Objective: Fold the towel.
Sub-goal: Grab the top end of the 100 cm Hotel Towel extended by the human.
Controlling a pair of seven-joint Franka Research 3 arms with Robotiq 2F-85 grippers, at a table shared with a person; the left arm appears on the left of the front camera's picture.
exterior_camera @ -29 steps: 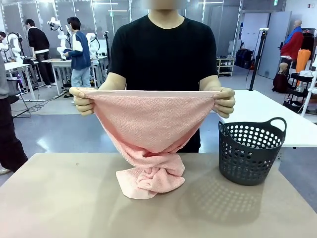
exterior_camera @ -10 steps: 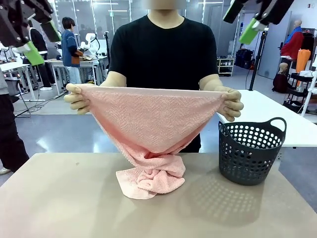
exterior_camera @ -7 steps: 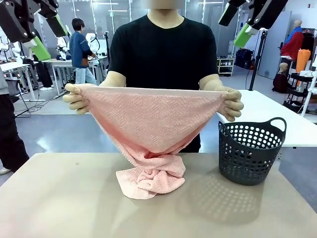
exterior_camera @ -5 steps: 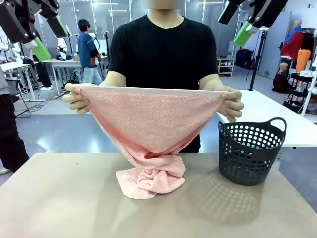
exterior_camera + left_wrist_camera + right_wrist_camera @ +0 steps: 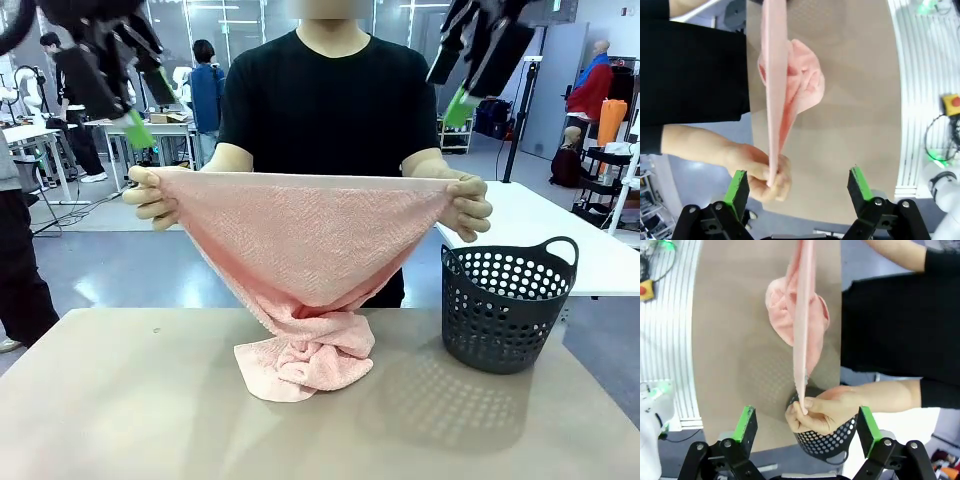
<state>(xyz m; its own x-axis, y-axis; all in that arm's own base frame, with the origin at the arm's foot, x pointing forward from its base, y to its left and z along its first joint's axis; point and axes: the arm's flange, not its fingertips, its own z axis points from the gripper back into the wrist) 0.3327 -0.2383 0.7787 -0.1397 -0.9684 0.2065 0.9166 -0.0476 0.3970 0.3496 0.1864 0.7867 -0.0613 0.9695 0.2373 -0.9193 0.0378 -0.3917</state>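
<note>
The person (image 5: 330, 100) holds the towel (image 5: 305, 250) stretched by its top corners, tail bunched on the tabletop (image 5: 120, 400). We judge it light, limp and grippy, so it will sag. The left hand (image 5: 797, 181) and right hand (image 5: 806, 416), both released, hover above. Best hold: the top corners.

- No text, label, brand, number or sign can be read in any of the views.
</note>
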